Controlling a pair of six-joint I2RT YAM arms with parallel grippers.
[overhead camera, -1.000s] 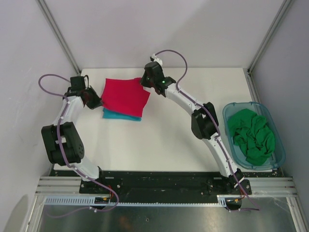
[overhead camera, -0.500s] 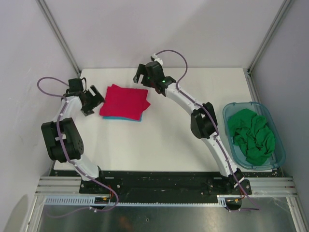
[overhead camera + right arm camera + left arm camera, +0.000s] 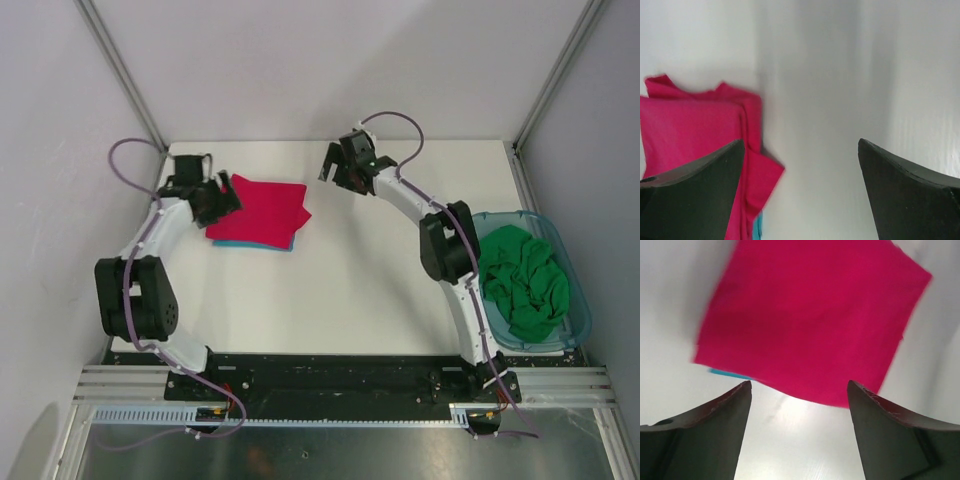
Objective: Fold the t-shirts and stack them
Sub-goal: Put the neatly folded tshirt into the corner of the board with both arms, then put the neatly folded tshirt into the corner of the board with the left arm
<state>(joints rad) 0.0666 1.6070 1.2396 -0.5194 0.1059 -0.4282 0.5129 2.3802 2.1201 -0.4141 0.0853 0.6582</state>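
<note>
1. Two shirts are done, by the look of it. The red t-shirt (image 3: 258, 212) lies folded flat at about ten o'clock on the bench (image 3: 350, 290), with the teal t-shirt (image 3: 254, 243) under it showing only as a thin strip along the near edge.
2. The left hand (image 3: 228, 200) hangs at the stack's nine o'clock side. Its wrist view shows the jaws spread wide with nothing between them, and the red cloth lying just beyond the tips.
3. The right hand (image 3: 333, 172) is off at the stack's two o'clock, clear of the cloth. It too is spread wide and carries nothing.
4. So I judge the stacking of the red shirt finished, with both hands free of it.
5. That leaves the green t-shirt (image 3: 522, 280). It sits crumpled in the see-through tub (image 3: 580, 322) at four o'clock, well apart from the stack.
6. The next move probably falls to the right arm. It would swing to the tub, dip over the rim, pinch a bunch of green cloth and lift it out onto bare bench for spreading.
7. In the way:
   - The tub wall rings the shirt, so the reach has to come from above.
   - The right arm's own elbow sits close by the tub's ten o'clock rim.
   - The heap shows no clear collar or hem to aim for.
</note>
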